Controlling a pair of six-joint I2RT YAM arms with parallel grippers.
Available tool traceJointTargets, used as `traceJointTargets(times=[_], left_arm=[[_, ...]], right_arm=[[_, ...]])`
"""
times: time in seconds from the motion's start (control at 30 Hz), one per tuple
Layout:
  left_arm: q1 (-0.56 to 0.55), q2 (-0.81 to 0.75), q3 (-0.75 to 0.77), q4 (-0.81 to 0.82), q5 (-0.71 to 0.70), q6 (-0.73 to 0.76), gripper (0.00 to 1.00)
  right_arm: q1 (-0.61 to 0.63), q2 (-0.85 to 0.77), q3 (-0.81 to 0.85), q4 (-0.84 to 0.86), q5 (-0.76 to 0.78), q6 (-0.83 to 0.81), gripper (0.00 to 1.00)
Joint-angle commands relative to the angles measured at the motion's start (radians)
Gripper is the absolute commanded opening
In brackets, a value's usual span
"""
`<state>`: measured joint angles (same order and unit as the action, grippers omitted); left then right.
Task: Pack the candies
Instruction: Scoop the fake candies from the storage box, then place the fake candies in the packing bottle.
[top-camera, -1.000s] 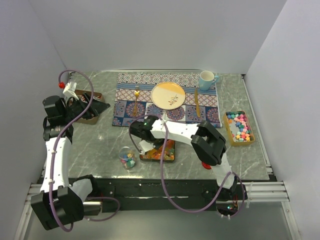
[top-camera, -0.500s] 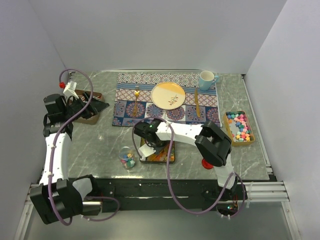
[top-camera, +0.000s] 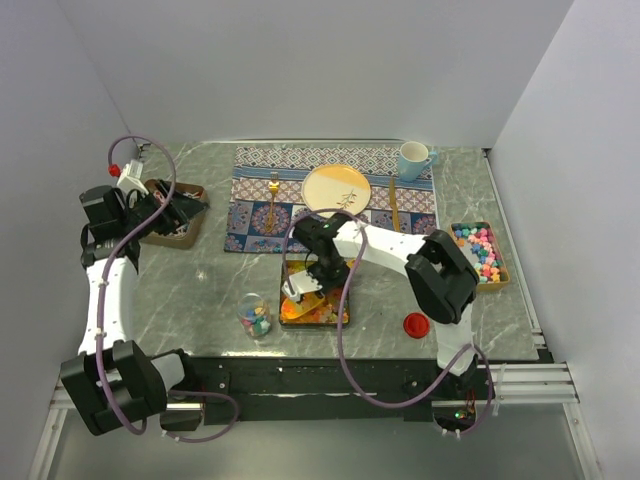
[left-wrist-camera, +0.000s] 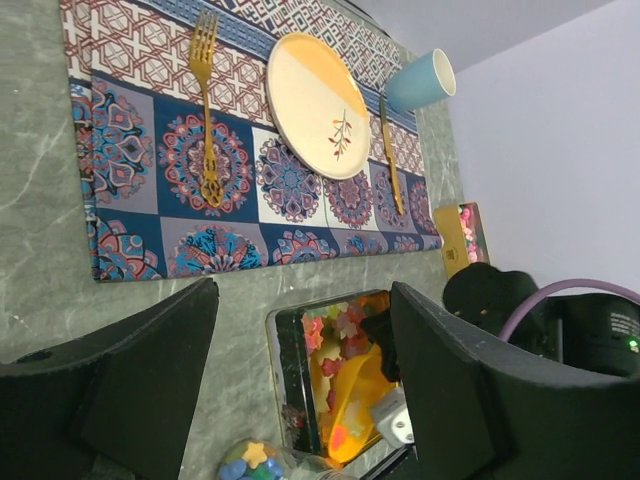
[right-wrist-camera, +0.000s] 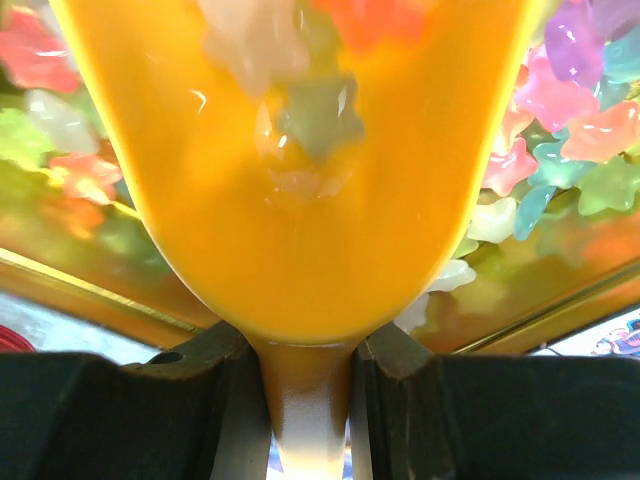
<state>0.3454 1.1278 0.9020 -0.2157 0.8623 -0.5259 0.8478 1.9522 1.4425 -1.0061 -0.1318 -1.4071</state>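
Right tool (right-wrist-camera: 305, 395): candies (right-wrist-camera: 318, 115) in scoop (right-wrist-camera: 250, 250), tray (left-wrist-camera: 285, 380)

Placemat (top-camera: 250, 215) sits back centre on the bench (top-camera: 200, 290). On it: plate (top-camera: 336, 190) in the middle, fork (top-camera: 272, 200) left of the plate, knife (top-camera: 394, 205) right of it, mug (top-camera: 413, 160) at the back-right corner. Open box (top-camera: 457, 262) with candies (top-camera: 478, 252) at the bench's right edge. Tray (top-camera: 315, 322) front centre, just before the mat, more candies in it. Jar (top-camera: 254, 315) just left of the tray, lid (top-camera: 416, 323) to its right. Scoop (right-wrist-camera: 300, 200) over the tray, in the right tool (right-wrist-camera: 305, 400). Small box (top-camera: 160, 238) back left, left tool (top-camera: 190, 207) by it.
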Motion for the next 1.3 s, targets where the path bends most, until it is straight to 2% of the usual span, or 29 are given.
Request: traceJointTargets(times=[0.0, 0.17, 0.3, 0.43, 0.57, 0.63, 0.87, 1.07, 1.27], left_arm=[[0.024, 0.015, 0.054, 0.018, -0.006, 0.0, 0.76], [0.049, 0.033, 0.074, -0.001, -0.014, 0.02, 0.76], [0.06, 0.038, 0.081, -0.007, -0.011, 0.018, 0.76], [0.067, 0.035, 0.104, -0.028, -0.017, 0.033, 0.77], [0.066, 0.043, 0.098, -0.059, -0.057, 0.052, 0.78], [0.066, 0.044, 0.087, -0.06, -0.068, 0.061, 0.78], [0.066, 0.043, 0.086, -0.024, -0.098, 0.038, 0.79], [0.066, 0.044, 0.101, -0.08, -0.111, 0.078, 0.78], [0.067, 0.026, 0.077, -0.068, -0.138, 0.075, 0.79]], right_arm=[[-0.05, -0.099, 0.001, -0.043, -0.192, -0.033, 0.0], [-0.111, -0.104, 0.004, -0.043, -0.285, -0.006, 0.0], [-0.131, -0.128, 0.062, -0.069, -0.266, 0.075, 0.0], [-0.131, -0.138, 0.251, -0.213, -0.178, 0.126, 0.0], [-0.105, -0.09, 0.511, -0.408, -0.068, 0.137, 0.0], [-0.082, -0.065, 0.579, -0.436, -0.028, 0.152, 0.0], [0.063, -0.082, 0.585, -0.436, 0.176, 0.157, 0.0], [0.174, -0.004, 0.644, -0.436, 0.3, 0.223, 0.0], [0.241, 0.037, 0.625, -0.436, 0.438, 0.206, 0.0]])
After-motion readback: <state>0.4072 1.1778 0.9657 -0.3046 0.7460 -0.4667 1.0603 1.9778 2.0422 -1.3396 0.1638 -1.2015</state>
